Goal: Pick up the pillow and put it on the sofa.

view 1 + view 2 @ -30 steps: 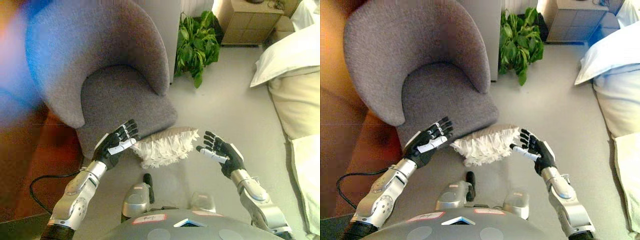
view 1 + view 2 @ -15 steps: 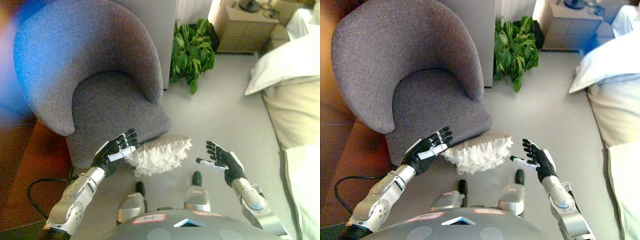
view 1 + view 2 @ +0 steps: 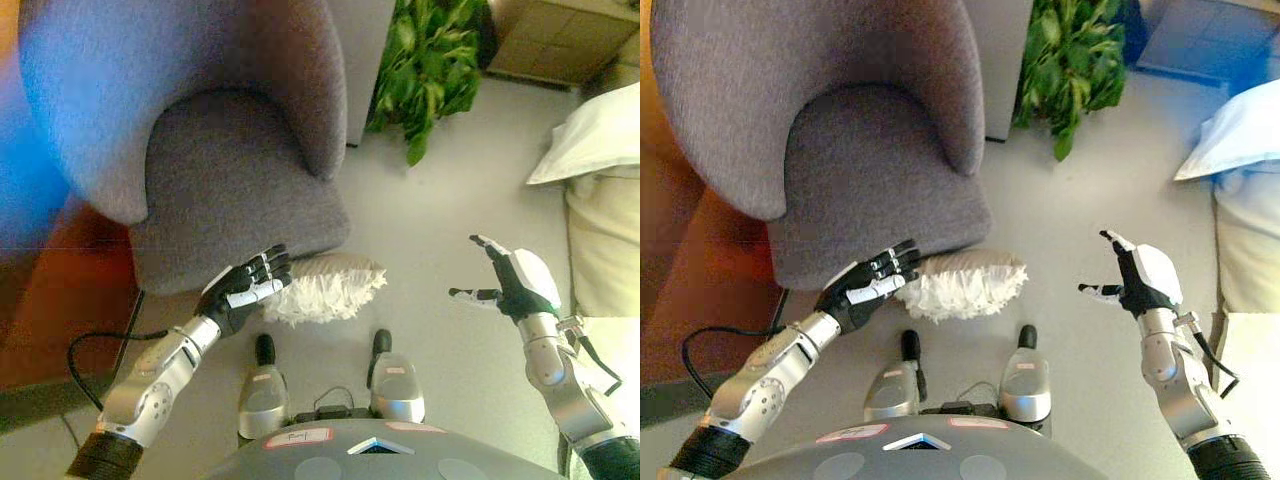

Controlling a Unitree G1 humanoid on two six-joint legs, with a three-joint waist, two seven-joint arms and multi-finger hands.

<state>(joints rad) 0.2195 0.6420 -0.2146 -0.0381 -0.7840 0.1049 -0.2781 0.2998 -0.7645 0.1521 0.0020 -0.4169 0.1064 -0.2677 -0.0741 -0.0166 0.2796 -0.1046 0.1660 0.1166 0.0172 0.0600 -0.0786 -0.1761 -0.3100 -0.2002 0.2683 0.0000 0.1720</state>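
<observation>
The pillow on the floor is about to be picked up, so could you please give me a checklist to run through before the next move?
1. Pillow in view, on the floor against the sofa base: ok.
2. Left hand open beside the pillow's left end: ok.
3. Right hand open: ok.
4. Right hand close to the pillow: not ok, well off to its right.
5. Sofa seat free to receive it: ok.
6. Left hand touching the pillow: cannot tell.

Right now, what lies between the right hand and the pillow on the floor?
Only bare grey floor. In both eye views the right hand is open and well clear of the pillow, with nothing in between.
</observation>
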